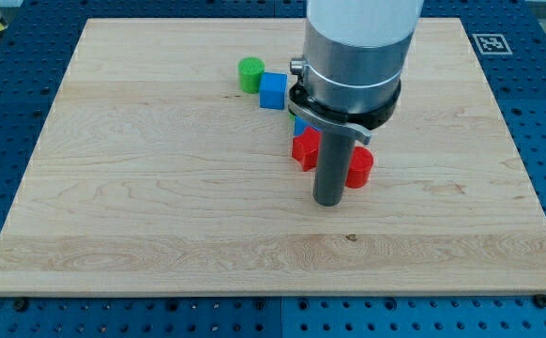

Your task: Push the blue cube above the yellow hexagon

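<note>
The blue cube sits near the view's top centre, touching a green cylinder on its upper left. No yellow hexagon shows; it may be hidden behind the arm. My tip rests on the board below and to the right of the blue cube, between a red block on its upper left and a red cylinder on its right. A second blue block peeks out just above the red block, mostly hidden by the arm.
The wooden board lies on a blue perforated table. The arm's large grey body covers the board's top centre-right. A marker tag sits off the board's top right corner.
</note>
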Tool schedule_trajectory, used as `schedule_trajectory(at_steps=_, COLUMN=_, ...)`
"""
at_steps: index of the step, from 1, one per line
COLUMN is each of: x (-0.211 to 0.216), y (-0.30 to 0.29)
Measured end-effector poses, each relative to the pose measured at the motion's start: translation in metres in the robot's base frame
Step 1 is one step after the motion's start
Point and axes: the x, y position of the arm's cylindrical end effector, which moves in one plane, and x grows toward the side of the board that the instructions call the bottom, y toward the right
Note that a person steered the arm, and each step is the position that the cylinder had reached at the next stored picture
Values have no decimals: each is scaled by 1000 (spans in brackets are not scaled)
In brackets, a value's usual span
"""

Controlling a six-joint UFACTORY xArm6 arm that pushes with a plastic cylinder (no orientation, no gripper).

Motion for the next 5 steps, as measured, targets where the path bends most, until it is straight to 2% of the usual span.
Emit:
schedule_trajectory(at_steps=3, x=-21, y=17)
schedule_trajectory(at_steps=4, x=-6, y=16)
schedule_trajectory(at_steps=5, x=-2, y=-24)
